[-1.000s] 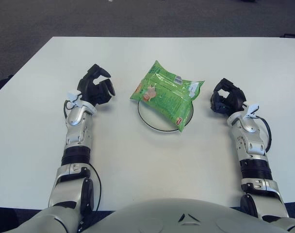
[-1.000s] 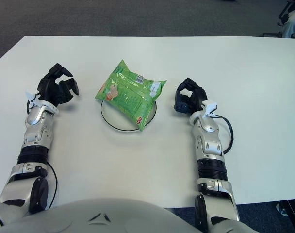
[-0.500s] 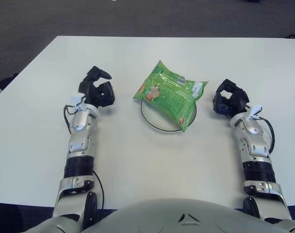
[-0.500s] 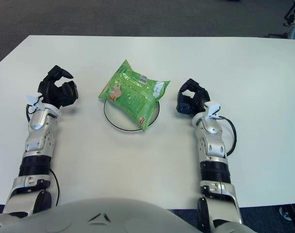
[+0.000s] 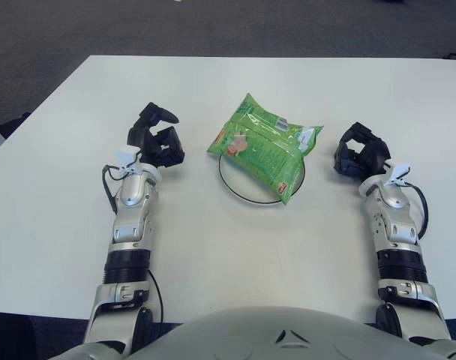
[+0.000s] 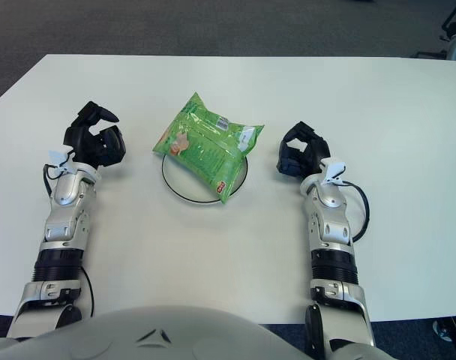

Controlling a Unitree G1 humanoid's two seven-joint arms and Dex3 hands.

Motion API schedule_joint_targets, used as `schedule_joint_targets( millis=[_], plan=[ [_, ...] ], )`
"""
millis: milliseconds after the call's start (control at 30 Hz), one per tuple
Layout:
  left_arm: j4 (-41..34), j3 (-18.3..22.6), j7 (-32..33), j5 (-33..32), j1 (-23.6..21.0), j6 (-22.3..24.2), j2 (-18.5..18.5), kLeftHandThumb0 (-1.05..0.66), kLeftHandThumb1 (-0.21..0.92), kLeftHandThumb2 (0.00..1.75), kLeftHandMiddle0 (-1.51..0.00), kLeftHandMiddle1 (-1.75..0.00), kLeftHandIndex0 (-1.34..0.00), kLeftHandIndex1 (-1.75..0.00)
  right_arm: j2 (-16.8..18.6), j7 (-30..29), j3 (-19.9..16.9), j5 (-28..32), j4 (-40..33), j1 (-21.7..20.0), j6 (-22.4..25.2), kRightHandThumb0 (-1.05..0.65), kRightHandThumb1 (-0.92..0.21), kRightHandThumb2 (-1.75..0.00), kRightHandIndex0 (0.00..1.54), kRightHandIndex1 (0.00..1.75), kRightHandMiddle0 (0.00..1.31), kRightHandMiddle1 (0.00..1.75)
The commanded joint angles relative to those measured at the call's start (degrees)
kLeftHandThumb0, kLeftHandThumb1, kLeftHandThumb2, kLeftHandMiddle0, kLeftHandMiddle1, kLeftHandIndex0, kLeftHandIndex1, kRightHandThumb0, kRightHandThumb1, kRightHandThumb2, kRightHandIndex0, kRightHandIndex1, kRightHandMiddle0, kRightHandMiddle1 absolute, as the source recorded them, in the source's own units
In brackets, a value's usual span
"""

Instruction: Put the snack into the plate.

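The placing step looks finished: the green snack bag (image 5: 263,148) lies across the white plate (image 5: 239,191), its corners overhanging the dark rim, between the two hands and touched by neither. What remains, by my judgement, is only to draw both arms back without brushing the bag. The left hand (image 5: 156,142) sits to the bag's left over the table (image 5: 213,247), forearm stretched forward, fingers loosely curled around nothing. The right hand (image 5: 360,153) sits to the bag's right, near the plate's edge, fingers likewise curled and empty.
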Motion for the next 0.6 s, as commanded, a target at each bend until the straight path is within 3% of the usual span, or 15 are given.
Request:
schedule_joint_targets(
  millis=[0,267,567],
  plan=[
    [5.50,-1.70,3.72,1.23,11.68,0.60,-7.59,-0.45,0.41,1.21,-1.16,-1.75,-0.54,-1.75,6.31,-2.86,-2.33,1.27,6.46,5.13,-8.09,-0.50,-0.28,-1.36,1.29,1.75,0.65,1.75],
    [7.39,-1.94,4.33,0.52,10.55,1.37,-6.40,-0.45,0.42,1.19,-1.15,-1.75,-0.53,-1.75,6.39,-1.17,-2.41,1.04,12.08,3.96,-19.37,-0.49,-0.30,-1.34,1.33,1.75,0.63,1.75],
    [6.67,-1.50,0.78,-4.18,10.29,7.52,-4.94,-0.45,0.42,1.19,-1.15,-1.75,-0.53,-1.75,6.16,0.94,-2.13,1.65,16.75,2.25,-24.85,-0.48,-0.32,-1.32,1.34,1.75,0.62,1.75]
  ],
)
